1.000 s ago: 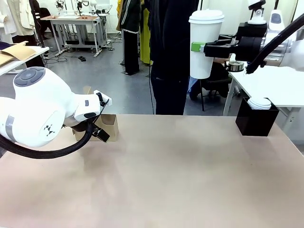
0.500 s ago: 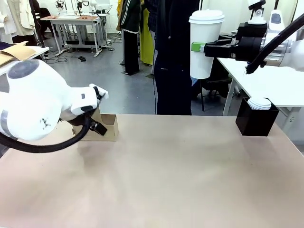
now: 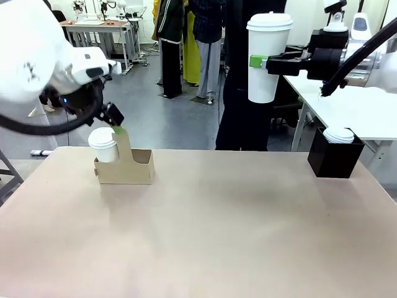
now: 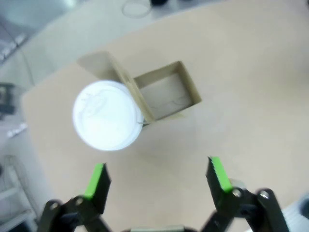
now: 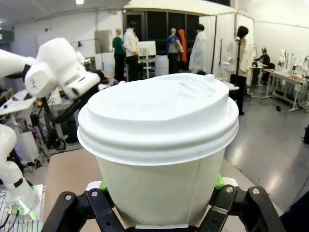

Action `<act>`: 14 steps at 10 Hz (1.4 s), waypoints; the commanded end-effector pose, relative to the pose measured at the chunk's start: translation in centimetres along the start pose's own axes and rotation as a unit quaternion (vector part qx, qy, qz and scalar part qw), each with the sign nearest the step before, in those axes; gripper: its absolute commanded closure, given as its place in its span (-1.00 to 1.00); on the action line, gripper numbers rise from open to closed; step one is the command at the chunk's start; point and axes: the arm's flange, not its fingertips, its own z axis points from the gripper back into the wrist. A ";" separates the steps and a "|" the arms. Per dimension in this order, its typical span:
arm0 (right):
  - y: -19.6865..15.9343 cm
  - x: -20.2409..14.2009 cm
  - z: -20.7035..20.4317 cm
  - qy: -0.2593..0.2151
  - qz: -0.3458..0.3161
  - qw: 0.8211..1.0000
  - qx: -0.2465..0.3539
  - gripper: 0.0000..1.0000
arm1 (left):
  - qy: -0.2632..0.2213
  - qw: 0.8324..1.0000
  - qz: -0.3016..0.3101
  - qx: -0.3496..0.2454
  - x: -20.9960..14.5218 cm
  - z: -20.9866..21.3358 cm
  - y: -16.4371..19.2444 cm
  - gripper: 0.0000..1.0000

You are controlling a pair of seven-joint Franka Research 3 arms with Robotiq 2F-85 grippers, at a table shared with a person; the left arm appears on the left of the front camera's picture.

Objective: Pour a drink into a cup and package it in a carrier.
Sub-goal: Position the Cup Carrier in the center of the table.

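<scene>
Up from its low spot beside the carrier (image 3: pixel 138 171) a second ago, the left gripper (image 3: pixel 115 124) now hangs just above the carrier's tall handle tab (image 3: pixel 126 144), jaws spread wide, nothing between the green pads (image 4: pixel 216 171). With the arm's white bulk lifted away, a small lidded cup (image 3: pixel 103 144) has come into sight. It stands upright in the carrier's left compartment, right against the handle tab. From the left wrist view its round white lid (image 4: pixel 106 116) lies beyond the open fingertips, ahead of the left finger, and the compartment on the other side of the tab holds nothing. The brown cardboard carrier sits on the tan table (image 3: pixel 217 230), toward the robot's left and near the far edge.

Across the scene the right gripper (image 3: pixel 259 61) has not shifted. It is clamped on a tall lidded paper cup (image 3: pixel 268 77), held upright and high above the table's right side, well apart from the carrier. The green pads press the cup's wall below its domed lid (image 5: pixel 159 121).

Beneath and to the right of that cup, a black box (image 3: pixel 335 161) stands at the table's far right corner with a stack of white lids (image 3: pixel 339 135) rising from it. A person in dark clothes (image 3: pixel 239 105) stands beyond the far edge
</scene>
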 end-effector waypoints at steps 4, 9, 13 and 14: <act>-0.1 0.5 -0.4 -0.003 0.002 1.000 -0.004 -0.60 | 0.077 0.995 0.069 0.016 8.6 -3.1 0.5 -1.00; -0.1 0.5 -0.4 -0.003 0.002 1.000 -0.004 -0.60 | 0.099 0.987 0.117 0.044 10.8 -6.8 0.6 -1.00; -0.1 0.5 -0.4 -0.003 0.002 1.000 -0.004 -0.60 | 0.122 0.983 0.137 0.032 10.3 -8.4 1.9 0.13; -0.1 0.5 -0.4 -0.003 0.002 1.000 -0.004 -0.60 | 0.119 0.982 0.144 0.039 10.3 -8.3 2.0 0.18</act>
